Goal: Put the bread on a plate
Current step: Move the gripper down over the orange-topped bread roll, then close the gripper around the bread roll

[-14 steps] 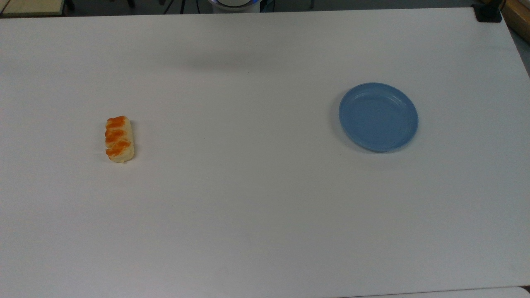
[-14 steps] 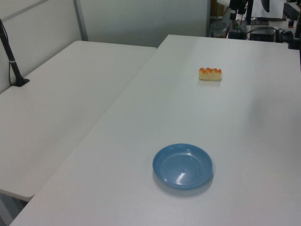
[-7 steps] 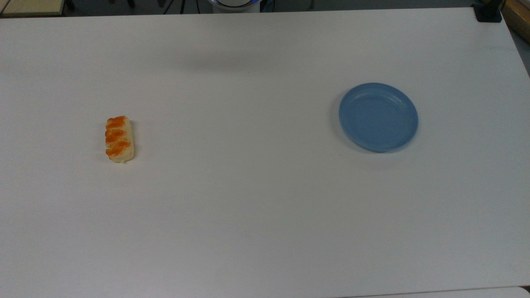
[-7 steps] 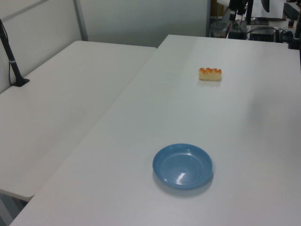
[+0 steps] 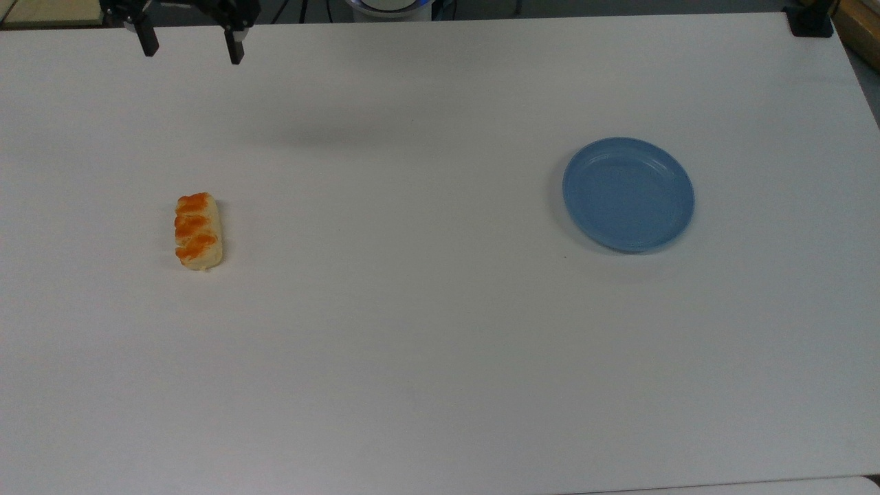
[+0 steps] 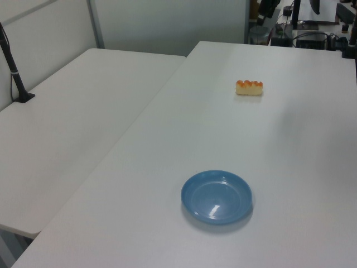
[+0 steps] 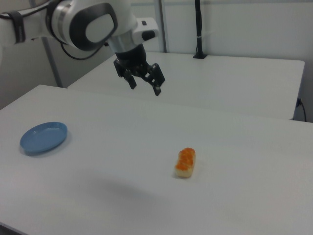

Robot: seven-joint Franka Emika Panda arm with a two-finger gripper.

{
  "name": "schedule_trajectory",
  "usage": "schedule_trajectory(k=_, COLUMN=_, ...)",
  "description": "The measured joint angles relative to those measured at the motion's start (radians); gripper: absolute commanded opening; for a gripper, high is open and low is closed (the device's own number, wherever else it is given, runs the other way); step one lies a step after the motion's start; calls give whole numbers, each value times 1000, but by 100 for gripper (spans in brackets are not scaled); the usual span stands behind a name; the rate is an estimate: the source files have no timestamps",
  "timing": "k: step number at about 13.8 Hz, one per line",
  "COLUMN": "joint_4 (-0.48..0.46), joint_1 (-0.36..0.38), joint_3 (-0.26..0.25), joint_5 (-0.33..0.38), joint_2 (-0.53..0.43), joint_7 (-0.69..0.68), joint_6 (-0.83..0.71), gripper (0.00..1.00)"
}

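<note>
The bread (image 5: pixel 198 231), a pale-cream roll with orange-brown bumps, lies on the white table at the top view's left; I also see the bread (image 6: pixel 249 87) in the left view and the bread (image 7: pixel 185 162) in the right view. The light-blue plate (image 5: pixel 628 194) sits bare at the top view's right, far from the roll; the plate (image 6: pixel 217 197) and the plate (image 7: pixel 43 137) show in the other views. My gripper (image 5: pixel 191 47) hangs open and holds nothing near the table's far edge, beyond the bread. In the right view the gripper (image 7: pixel 145 86) is high above the table.
A black clamp (image 5: pixel 811 20) sits on the table's far corner at the top view's right. A second white table (image 6: pixel 72 123) adjoins at the left view's left, with a black post (image 6: pixel 14 70) on it. Cables and equipment (image 6: pixel 312 22) stand past the table's end.
My gripper has come into the top view at its upper left, and its shadow on the table has shifted towards the top view's left. The bread and plate have not moved.
</note>
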Motion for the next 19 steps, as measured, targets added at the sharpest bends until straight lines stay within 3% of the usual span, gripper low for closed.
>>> schedule_trajectory(k=4, joint_4=-5, joint_1=-36, joint_3=-1, joint_5=-34, joint_2=117, joint_7=-221, joint_6=47, gripper=100)
schedule_trajectory(k=6, joint_4=0, joint_1=-55, joint_3=-1, joint_5=-34, joint_2=186, joint_7=-266, joint_6=61, gripper=100)
schedule_trajectory(k=12, joint_4=7, joint_1=-95, joint_3=-2, joint_5=89, joint_2=308, joint_7=-266, joint_6=101, gripper=100)
schedule_trajectory(k=19, joint_4=5, joint_1=-120, joint_3=-1, joint_5=93, joint_2=453, joint_7=-256, joint_6=252, gripper=100)
